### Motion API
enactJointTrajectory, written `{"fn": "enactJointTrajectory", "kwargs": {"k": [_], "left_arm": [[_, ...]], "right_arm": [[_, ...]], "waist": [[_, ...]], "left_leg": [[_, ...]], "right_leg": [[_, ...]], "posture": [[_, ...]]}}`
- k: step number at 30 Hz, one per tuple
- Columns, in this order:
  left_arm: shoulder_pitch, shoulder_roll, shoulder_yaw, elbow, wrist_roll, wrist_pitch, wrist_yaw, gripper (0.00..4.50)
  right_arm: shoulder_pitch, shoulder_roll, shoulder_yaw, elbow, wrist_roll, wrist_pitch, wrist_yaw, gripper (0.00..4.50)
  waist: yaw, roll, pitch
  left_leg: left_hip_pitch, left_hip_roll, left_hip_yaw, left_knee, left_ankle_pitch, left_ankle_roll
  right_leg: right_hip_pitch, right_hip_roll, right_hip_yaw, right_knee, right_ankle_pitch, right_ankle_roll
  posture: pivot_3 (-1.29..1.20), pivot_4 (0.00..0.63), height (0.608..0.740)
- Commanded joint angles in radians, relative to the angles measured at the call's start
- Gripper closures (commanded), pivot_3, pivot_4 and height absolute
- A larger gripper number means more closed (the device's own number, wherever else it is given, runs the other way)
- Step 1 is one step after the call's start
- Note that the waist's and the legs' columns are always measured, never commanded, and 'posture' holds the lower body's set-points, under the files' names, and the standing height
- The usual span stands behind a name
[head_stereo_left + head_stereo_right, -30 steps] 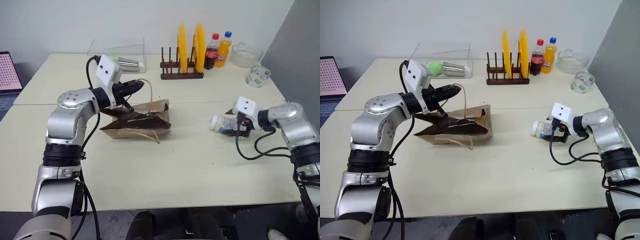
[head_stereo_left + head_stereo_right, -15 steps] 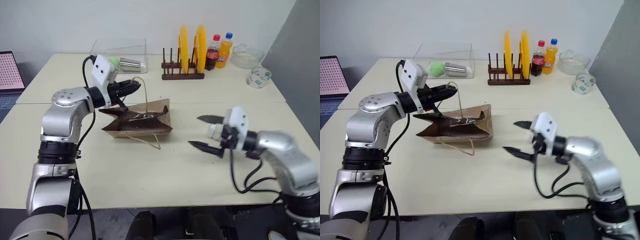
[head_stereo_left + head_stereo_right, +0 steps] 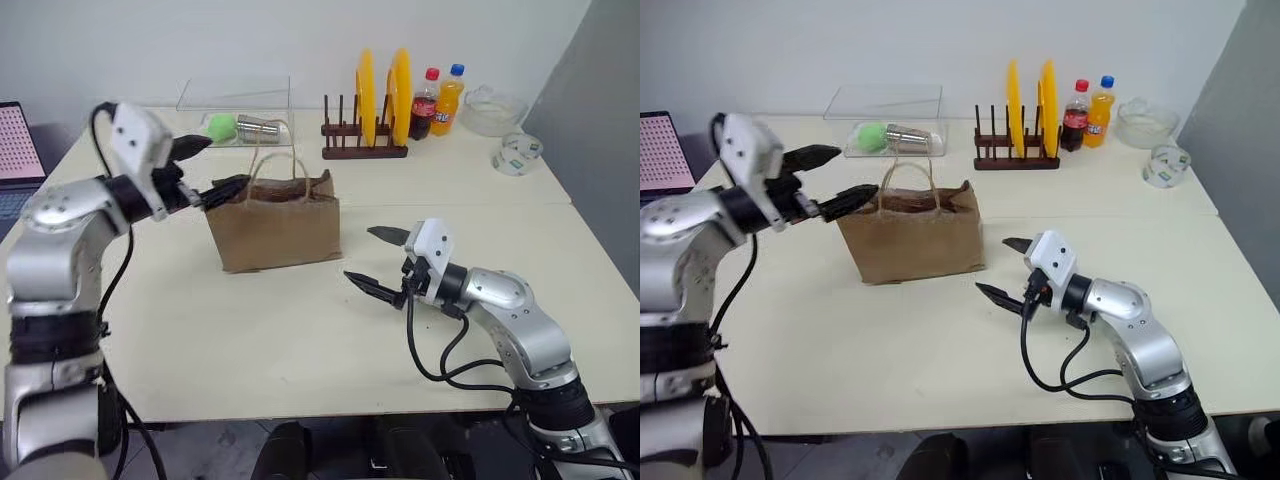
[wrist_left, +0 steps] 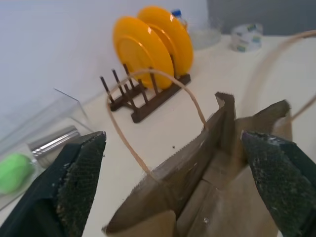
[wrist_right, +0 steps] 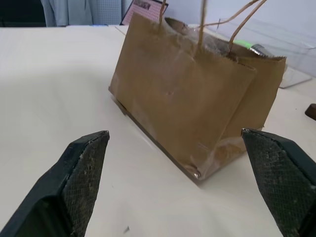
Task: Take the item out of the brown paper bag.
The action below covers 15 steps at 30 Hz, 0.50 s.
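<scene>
The brown paper bag [image 3: 275,228] stands upright near the middle of the table, its two cord handles [image 3: 277,165] raised over its open mouth. My left gripper [image 3: 213,165] hovers open just beyond the bag's left top corner, apart from the paper. In the left wrist view the bag's mouth [image 4: 217,158] lies between the spread fingers [image 4: 79,182], its inside dark. The item is hidden. To the right of the bag, my right gripper [image 3: 362,255] is open, points at the bag's side [image 5: 192,103] and holds nothing.
At the back stand a dish rack [image 3: 365,150] with two yellow plates, a cola bottle [image 3: 424,104] and an orange bottle [image 3: 447,100]. A clear box [image 3: 240,115] holds a green ball and a metal cup. A glass bowl [image 3: 492,108] and tape roll [image 3: 515,155] sit back right.
The bag went from slumped to standing upright. My left gripper opened, let go of the handle and drew back to the left. My right gripper swung left from the table's right side toward the bag.
</scene>
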Motion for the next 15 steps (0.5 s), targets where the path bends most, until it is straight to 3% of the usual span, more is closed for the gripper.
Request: {"fn": "enactJointTrajectory", "kwargs": {"k": [1,5,8,11,15], "left_arm": [[0.167,-0.1,0.107,-0.261,0.005,0.008,0.189,0.02],[0.436,-0.283,0.043,-0.453,0.158,-0.021,0.412,0.02],[0.59,-0.371,-0.064,-0.498,0.228,-0.05,0.468,0.02],[0.659,-0.426,-0.133,-0.478,0.254,-0.136,0.474,0.02],[0.648,-0.43,-0.165,-0.403,0.266,-0.205,0.461,0.02]], "right_arm": [[0.046,0.013,-0.043,-0.032,0.002,-0.063,-0.041,0.0],[0.15,0.053,-0.081,-0.024,-0.005,-0.141,-0.112,0.0],[0.233,0.105,-0.113,-0.008,-0.008,-0.21,-0.179,0.0],[0.281,0.148,-0.116,0.009,-0.022,-0.258,-0.23,0.0],[0.277,0.196,-0.114,0.019,-0.061,-0.295,-0.31,0.0]], "waist": [[0.002,0.0,0.0],[0.012,-0.001,-0.001],[0.016,-0.002,-0.002],[0.017,-0.002,-0.002],[0.016,-0.002,-0.003]], "left_leg": [[0.0,0.0,0.0,0.0,0.0,0.0],[0.001,-0.001,0.001,0.0,0.0,0.0],[0.002,-0.001,0.0,0.0,0.0,0.0],[0.003,-0.001,0.001,0.001,0.0,0.001],[0.003,0.0,0.001,0.001,0.001,0.001]], "right_leg": [[0.0,0.0,0.0,0.0,0.0,0.0],[0.002,-0.001,0.001,-0.001,0.0,-0.001],[0.002,-0.001,0.001,0.001,-0.001,0.002],[0.003,-0.001,0.0,0.001,0.0,0.002],[0.002,0.001,0.0,0.001,0.0,0.002]], "posture": [[0.0,0.15,0.74],[0.0,0.15,0.74],[0.0,0.15,0.74],[0.0,0.15,0.74],[0.0,0.15,0.74]]}}
